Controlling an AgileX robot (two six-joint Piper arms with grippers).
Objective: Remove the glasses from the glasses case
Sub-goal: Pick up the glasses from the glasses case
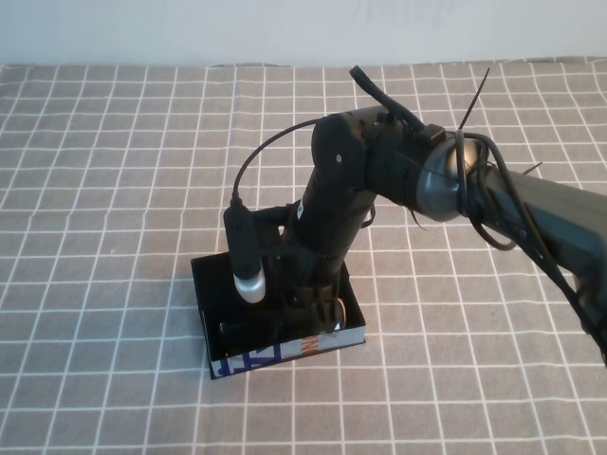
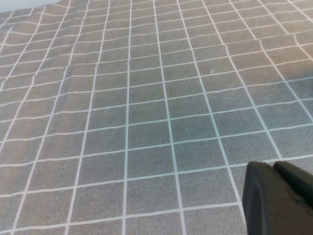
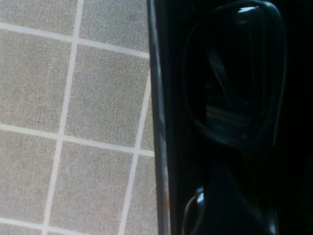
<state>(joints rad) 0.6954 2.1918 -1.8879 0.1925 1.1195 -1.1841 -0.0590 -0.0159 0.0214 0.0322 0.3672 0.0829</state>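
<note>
One arm works: right gripper (image 1: 318,301) reaches into the glasses case (image 1: 248,358) for the glasses (image 3: 230,78), grip unclear; left gripper (image 2: 279,196) idles closed, empty

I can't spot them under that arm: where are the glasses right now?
The glasses lie inside the case, left of centre on the checked cloth in the high view, under the right gripper reaching in. The left gripper is elsewhere over cloth.

Glasses (image 3: 234,78) mostly behind right arm
</note>
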